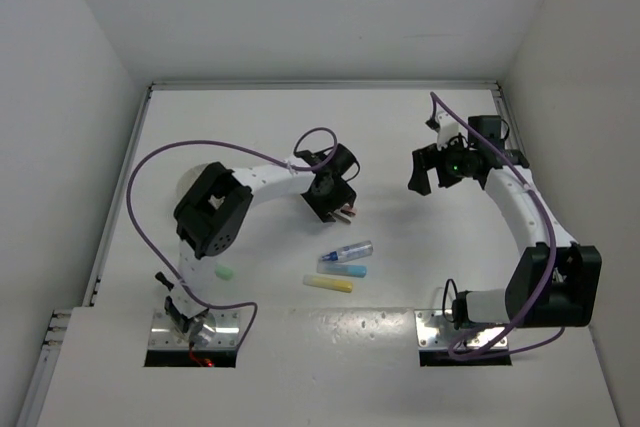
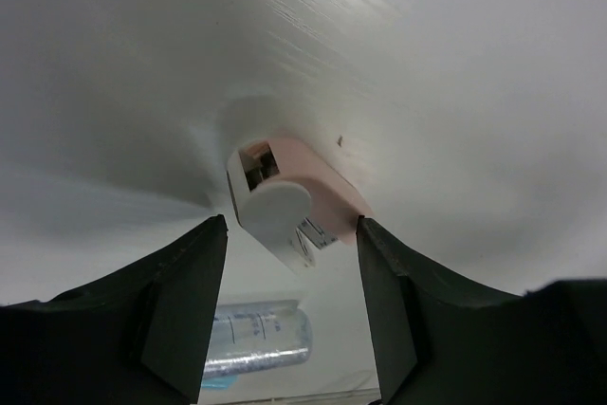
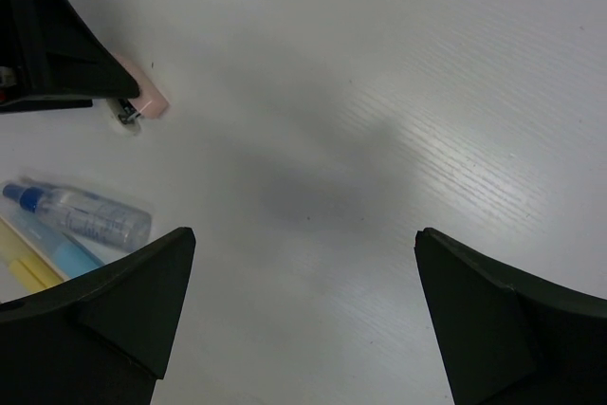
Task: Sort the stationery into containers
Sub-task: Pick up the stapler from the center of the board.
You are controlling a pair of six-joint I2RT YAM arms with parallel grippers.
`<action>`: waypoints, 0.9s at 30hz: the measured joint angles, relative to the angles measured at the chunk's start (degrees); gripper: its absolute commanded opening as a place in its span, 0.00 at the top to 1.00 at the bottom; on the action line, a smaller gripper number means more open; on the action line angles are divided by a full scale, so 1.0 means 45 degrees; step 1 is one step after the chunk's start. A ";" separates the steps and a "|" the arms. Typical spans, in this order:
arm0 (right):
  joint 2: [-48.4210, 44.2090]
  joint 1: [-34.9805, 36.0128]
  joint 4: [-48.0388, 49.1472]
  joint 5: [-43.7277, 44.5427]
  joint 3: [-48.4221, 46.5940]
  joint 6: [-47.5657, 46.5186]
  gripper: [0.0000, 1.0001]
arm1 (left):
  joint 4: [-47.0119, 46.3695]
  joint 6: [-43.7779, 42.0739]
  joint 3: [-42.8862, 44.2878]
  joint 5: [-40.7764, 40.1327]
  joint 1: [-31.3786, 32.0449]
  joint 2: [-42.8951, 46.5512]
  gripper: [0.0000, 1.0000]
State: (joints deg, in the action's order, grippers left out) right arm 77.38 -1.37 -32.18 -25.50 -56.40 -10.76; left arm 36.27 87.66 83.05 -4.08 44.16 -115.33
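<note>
My left gripper (image 1: pixel 338 207) (image 2: pixel 289 225) is open, its fingers either side of a small pink and white eraser-like item (image 2: pixel 294 187) that lies on the table (image 1: pixel 348 213). Below it lie a clear blue-capped tube (image 1: pixel 350 250) (image 2: pixel 256 339), a light blue marker (image 1: pixel 345 270) and a yellow marker (image 1: pixel 328 284). A mint marker (image 1: pixel 224 273) lies near the left arm's base. The round white dish (image 1: pixel 192 179) is mostly hidden behind the left arm. My right gripper (image 1: pixel 422 171) (image 3: pixel 304 234) is open and empty above bare table. Its view shows the pink item (image 3: pixel 144 101), tube (image 3: pixel 85 217) and markers (image 3: pixel 52 251).
White walls enclose the table on the left, back and right. A purple cable loops over each arm. The left gripper's fingers (image 3: pixel 52 40) show at the top left of the right wrist view.
</note>
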 measured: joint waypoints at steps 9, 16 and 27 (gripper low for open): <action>-0.0136 0.0000 0.0039 0.0000 0.0000 0.0000 0.00 | 0.0311 0.0015 0.0952 0.0160 -0.0015 -0.0889 0.39; -0.0233 0.0000 0.0044 0.0000 0.0000 0.0000 0.00 | 0.0665 0.0019 0.1467 0.0160 -0.0039 -0.1219 0.37; -0.0291 0.0000 0.0044 -0.0015 0.0000 0.0000 0.00 | 0.0942 0.0437 0.1511 0.0340 -0.0641 -0.1243 0.36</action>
State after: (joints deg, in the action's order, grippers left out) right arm 76.07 -1.37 -31.99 -25.56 -56.40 -10.76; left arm 40.51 89.62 89.84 -2.55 41.28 -120.92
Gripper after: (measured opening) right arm 0.995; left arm 0.626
